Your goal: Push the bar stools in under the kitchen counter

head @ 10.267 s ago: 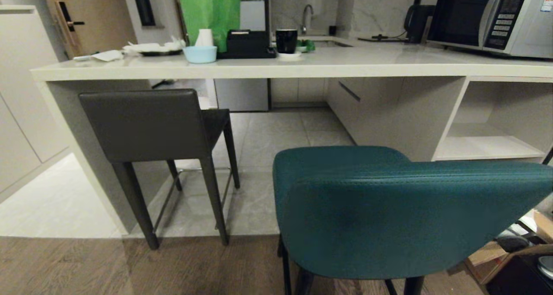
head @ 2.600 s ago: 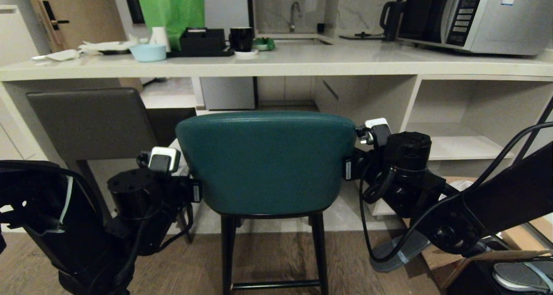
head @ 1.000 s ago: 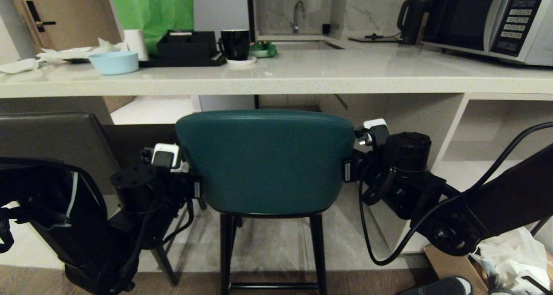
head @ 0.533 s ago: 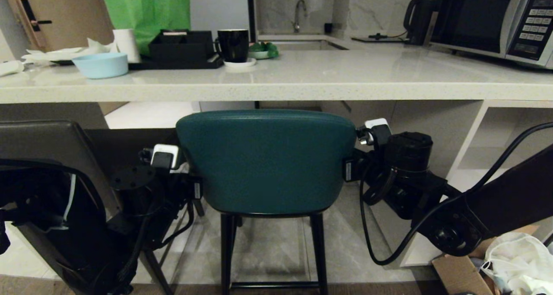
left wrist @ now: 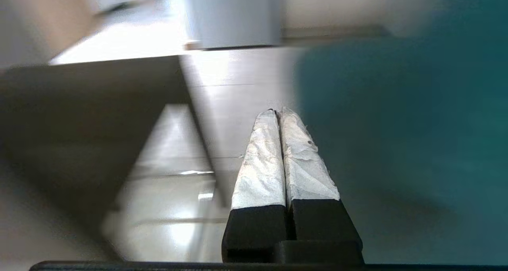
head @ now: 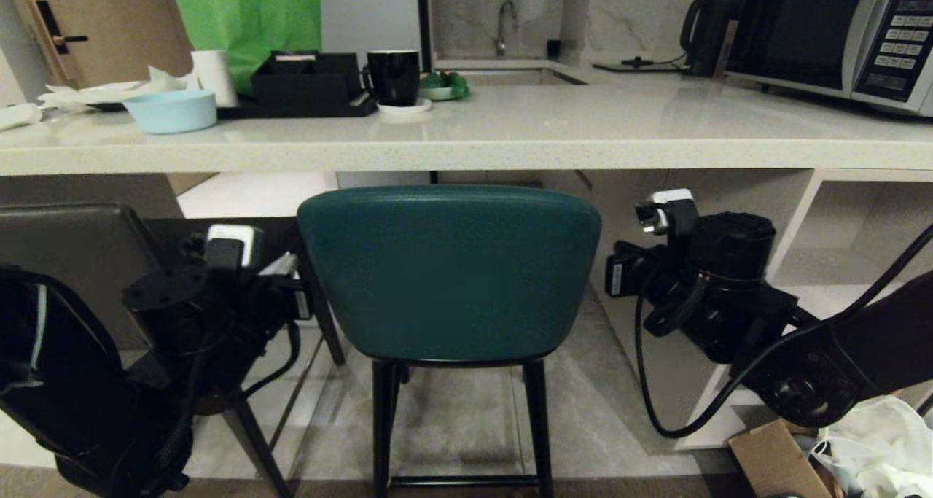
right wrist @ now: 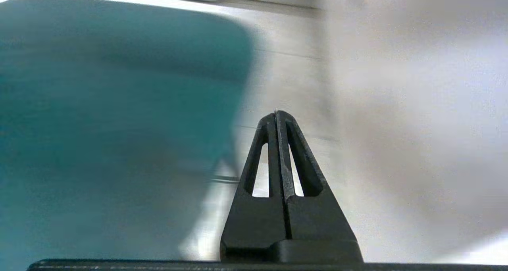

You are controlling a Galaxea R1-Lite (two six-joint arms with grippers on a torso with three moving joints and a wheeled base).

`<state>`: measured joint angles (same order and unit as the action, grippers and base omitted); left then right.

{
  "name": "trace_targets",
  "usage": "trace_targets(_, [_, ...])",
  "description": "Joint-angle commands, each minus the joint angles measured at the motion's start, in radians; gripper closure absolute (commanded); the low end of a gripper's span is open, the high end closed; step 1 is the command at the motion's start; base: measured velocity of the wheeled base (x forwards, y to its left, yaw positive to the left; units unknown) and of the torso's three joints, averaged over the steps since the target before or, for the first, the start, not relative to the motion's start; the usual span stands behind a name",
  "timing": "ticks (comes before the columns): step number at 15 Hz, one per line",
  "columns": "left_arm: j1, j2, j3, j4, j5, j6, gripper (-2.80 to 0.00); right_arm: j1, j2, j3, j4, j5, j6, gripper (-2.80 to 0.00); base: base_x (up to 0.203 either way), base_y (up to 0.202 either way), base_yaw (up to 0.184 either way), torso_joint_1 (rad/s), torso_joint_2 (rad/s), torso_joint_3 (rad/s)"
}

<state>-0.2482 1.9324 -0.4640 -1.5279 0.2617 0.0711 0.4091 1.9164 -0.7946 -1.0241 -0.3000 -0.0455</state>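
At far left the dark grey stool [head: 73, 257] stands partly under the surface [head: 466, 144], behind the left arm. The left hand [left wrist: 279, 114], fingers pressed together and gripping nothing, sits just left of the teal stool [head: 448, 272], apart from its back. The teal stool stands centred below the surface's near edge. The right hand [right wrist: 276, 114], likewise closed and empty, sits just right of it, clear of the backrest.

A home kitchen: stone counter [head: 510, 144], sink tap [head: 501, 25], microwave [head: 831, 35], kettle [head: 703, 28], mug [head: 392, 76].
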Motion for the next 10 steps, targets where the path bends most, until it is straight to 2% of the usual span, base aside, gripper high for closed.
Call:
trace_targets(1, [0.085, -0.025, 0.016, -0.002, -0.026, -0.008, 0.00, -0.058, -0.041, 0.018, -0.004, -0.003, 0.008, 0.00, 0.000, 0.000, 0.000, 0.000, 0.00, 0.000])
trace_targets(2, [0.116, -0.048, 0.046, -0.002, -0.064, -0.013, 0.00, -0.069, -0.066, 0.040, -0.004, 0.006, 0.012, 0.00, 0.000, 0.000, 0.000, 0.000, 0.00, 0.000])
trace_targets(4, [0.125, -0.117, 0.107, -0.002, -0.095, -0.015, 0.00, -0.067, -0.127, 0.087, -0.004, 0.014, 0.011, 0.00, 0.000, 0.000, 0.000, 0.000, 0.00, 0.000])
trace_targets(7, [0.096, -0.285, 0.201, -0.002, -0.096, -0.012, 0.00, -0.054, -0.284, 0.175, 0.001, 0.011, -0.003, 0.00, 0.000, 0.000, 0.000, 0.000, 0.00, 0.000])
trace_targets(10, [0.086, -0.537, 0.251, 0.034, -0.091, -0.005, 0.00, -0.051, -0.543, 0.282, 0.020, 0.006, -0.079, 0.00, 0.000, 0.000, 0.000, 0.000, 0.00, 0.000])
